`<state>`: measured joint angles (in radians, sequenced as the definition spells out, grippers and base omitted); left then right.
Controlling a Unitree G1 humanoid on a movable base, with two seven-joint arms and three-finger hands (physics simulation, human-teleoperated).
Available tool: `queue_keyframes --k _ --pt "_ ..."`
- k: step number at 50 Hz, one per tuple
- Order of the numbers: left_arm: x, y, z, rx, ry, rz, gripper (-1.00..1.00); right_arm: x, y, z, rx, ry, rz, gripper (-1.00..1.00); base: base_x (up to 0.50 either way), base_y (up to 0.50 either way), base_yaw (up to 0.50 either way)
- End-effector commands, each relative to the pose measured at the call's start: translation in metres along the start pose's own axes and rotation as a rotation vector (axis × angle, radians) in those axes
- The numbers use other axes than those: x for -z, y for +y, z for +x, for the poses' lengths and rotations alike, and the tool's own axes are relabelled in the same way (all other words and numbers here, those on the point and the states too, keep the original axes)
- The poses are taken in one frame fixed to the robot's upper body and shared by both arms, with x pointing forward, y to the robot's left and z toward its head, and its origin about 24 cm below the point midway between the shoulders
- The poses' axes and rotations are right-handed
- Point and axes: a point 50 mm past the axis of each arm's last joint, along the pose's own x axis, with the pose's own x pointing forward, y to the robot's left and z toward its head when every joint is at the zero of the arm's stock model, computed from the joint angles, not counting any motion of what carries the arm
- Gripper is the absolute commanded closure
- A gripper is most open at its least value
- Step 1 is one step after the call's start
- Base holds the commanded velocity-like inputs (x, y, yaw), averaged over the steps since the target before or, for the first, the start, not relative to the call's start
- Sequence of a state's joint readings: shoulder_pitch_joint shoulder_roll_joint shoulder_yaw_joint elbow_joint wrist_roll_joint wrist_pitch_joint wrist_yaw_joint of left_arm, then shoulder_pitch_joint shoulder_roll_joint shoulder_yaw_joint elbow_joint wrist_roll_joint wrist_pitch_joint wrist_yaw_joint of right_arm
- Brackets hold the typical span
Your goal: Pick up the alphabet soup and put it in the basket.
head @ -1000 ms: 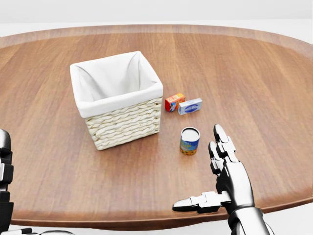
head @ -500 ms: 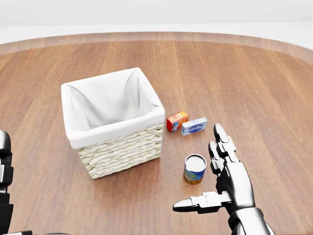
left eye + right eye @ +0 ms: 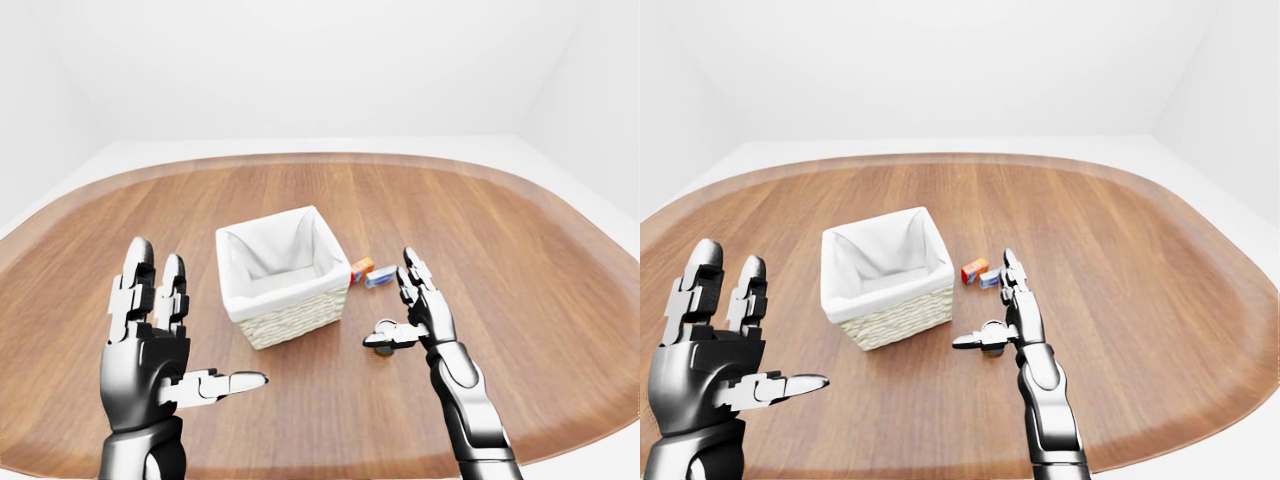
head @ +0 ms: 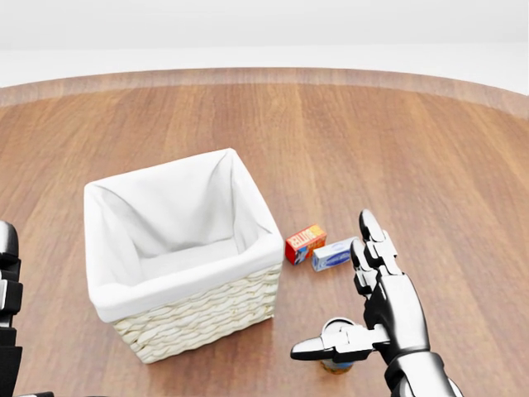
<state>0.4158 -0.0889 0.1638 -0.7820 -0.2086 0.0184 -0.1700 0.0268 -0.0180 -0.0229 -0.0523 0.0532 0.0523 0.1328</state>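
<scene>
The alphabet soup can [image 4: 335, 365] stands upright on the wooden table [image 4: 413, 149], low in the head view, to the right of the basket. My right hand's thumb crosses in front of the can and hides part of it. My right hand [image 4: 343, 294] is open, fingers up, with the can just beside the palm; I cannot tell if it touches. The wicker basket [image 4: 186, 284] with a white cloth lining stands left of centre and looks empty. My left hand [image 3: 190, 320] is open and empty, raised at the left, apart from the basket.
A small red box [image 4: 305, 243] and a blue-and-white box [image 4: 333, 255] lie side by side on the table just above the can, right of the basket. The round table's far edge curves across the top of the views.
The whole head view has shifted: basket, boxes and can have slid down and grown, so the camera has moved closer. The can now sits behind my right thumb. Both hands keep their pose.
</scene>
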Motion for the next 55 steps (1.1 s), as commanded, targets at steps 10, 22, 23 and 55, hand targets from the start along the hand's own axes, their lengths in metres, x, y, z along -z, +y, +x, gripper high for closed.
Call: queue_keyframes --k 10,22,23,55 --pt "-0.001 0.001 0.0 -0.001 0.001 -0.005 -1.0 0.002 0.001 0.002 -0.007 -0.003 -0.002 -1.0 0.29 0.0 0.0" --pt "0.001 0.001 0.002 0.005 0.015 -0.012 -1.0 0.02 -0.007 0.008 0.038 0.022 -0.061 -1.0 0.0 0.0 0.0" --pt "0.002 0.0 0.002 0.008 0.018 -0.011 -1.0 0.025 -0.009 0.01 0.03 0.036 -0.047 -1.0 0.0 0.0 0.0" --pt "0.01 0.001 0.009 -0.002 0.036 0.0 -1.0 0.083 -0.023 0.024 0.069 0.345 -0.081 -1.0 0.0 0.0 0.0"
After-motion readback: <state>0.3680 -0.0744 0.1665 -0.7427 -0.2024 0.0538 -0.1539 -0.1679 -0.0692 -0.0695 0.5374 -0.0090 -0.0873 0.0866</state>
